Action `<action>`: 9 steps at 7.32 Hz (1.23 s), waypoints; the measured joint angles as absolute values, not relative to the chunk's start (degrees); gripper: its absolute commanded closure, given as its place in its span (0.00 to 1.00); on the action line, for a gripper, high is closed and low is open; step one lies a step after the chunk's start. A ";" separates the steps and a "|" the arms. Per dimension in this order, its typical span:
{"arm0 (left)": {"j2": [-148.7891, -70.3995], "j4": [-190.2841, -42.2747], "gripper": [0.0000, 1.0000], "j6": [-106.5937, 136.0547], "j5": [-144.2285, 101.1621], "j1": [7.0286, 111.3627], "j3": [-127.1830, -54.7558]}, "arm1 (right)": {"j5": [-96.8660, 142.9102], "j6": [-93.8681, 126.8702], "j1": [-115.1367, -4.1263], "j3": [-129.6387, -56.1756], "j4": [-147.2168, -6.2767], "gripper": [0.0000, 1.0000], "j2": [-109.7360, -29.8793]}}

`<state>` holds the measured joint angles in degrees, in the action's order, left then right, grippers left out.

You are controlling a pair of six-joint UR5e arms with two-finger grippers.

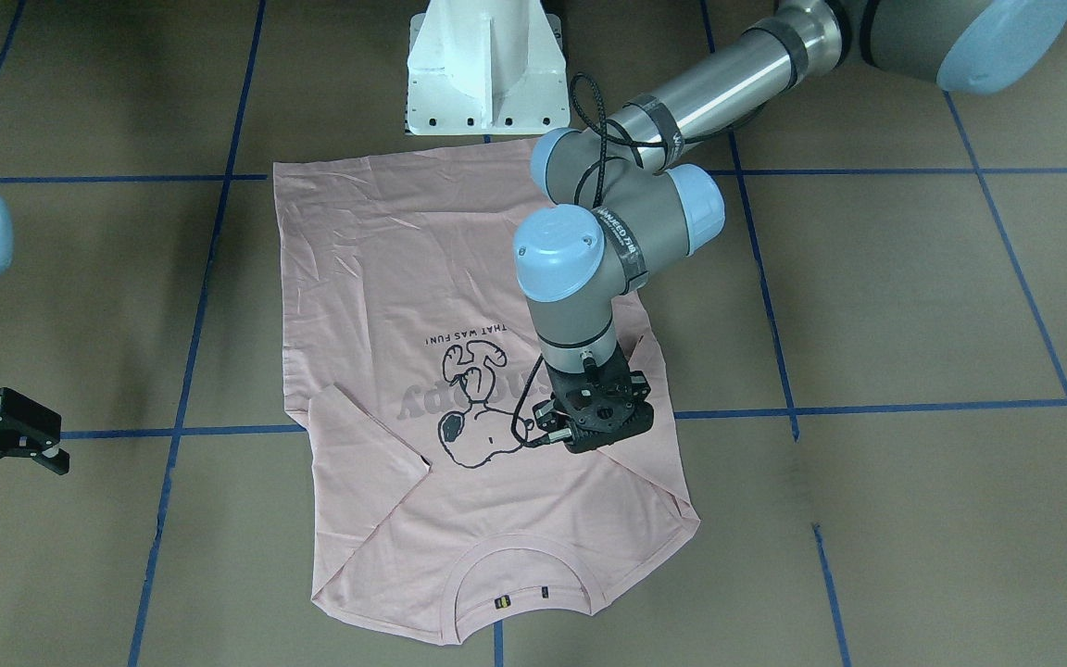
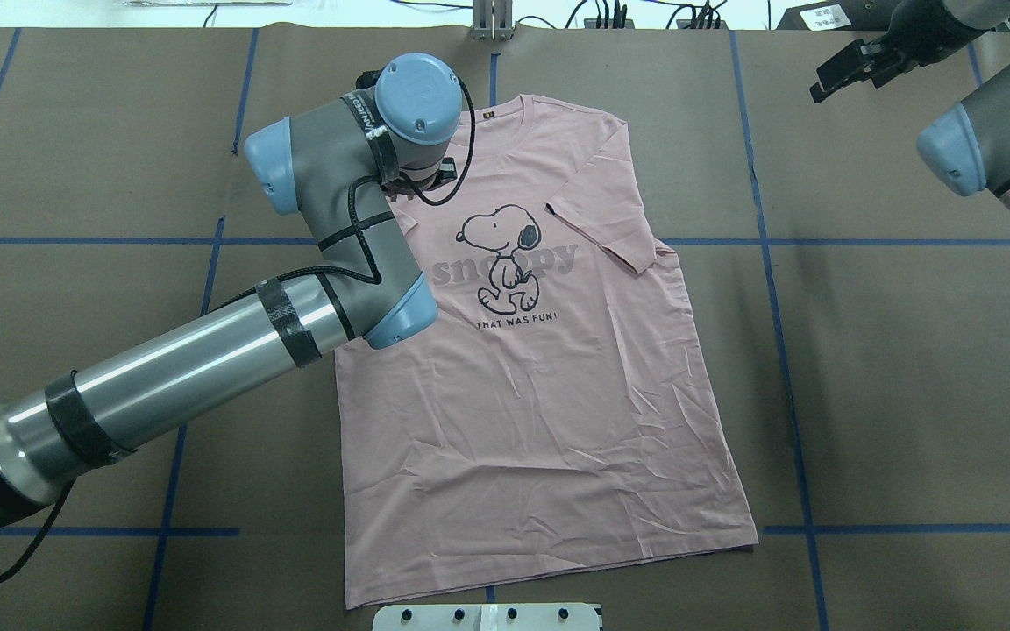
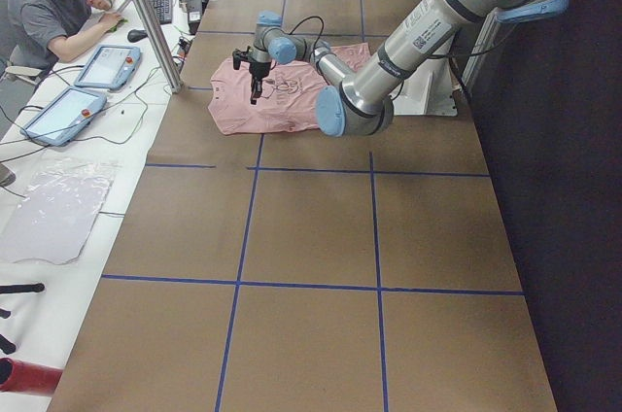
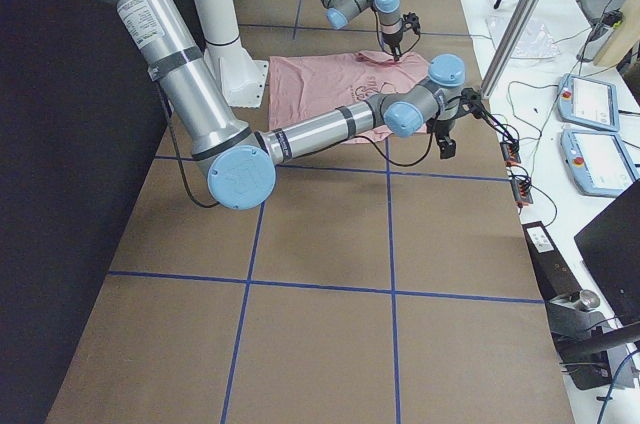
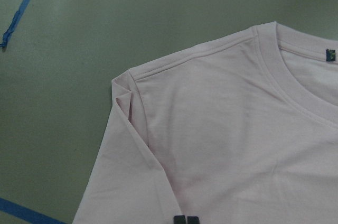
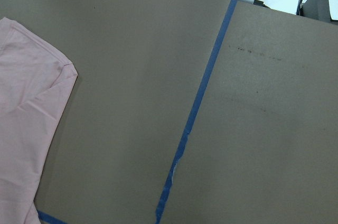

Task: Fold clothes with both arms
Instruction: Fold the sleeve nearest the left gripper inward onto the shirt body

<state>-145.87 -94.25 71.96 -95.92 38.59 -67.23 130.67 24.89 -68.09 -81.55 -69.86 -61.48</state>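
Note:
The pale pink T-shirt (image 2: 540,386) lies flat, print up, neck (image 1: 524,565) towards the far edge from the robot. The sleeve (image 2: 601,232) on my right side is folded in over the chest. My left gripper (image 1: 603,435) points down just above the shirt's other shoulder (image 5: 174,65). Its fingertips (image 5: 180,219) sit together at the bottom of the left wrist view, shut and empty. My right gripper (image 2: 842,70) hangs off the shirt at the far right, open and empty. The right wrist view shows only a sleeve corner (image 6: 53,71).
Brown paper with blue tape lines (image 2: 777,333) covers the table. The white pedestal base (image 1: 487,69) stands at the shirt's hem. Tablets (image 3: 102,67) and an operator (image 3: 49,4) are at the side bench. Cables (image 2: 601,13) run along the far edge.

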 measured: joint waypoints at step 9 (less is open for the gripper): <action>-118.52 -94.97 0.00 80.61 -97.66 21.39 -115.57 | 100.88 74.90 -28.46 -124.41 -68.19 0.07 -90.90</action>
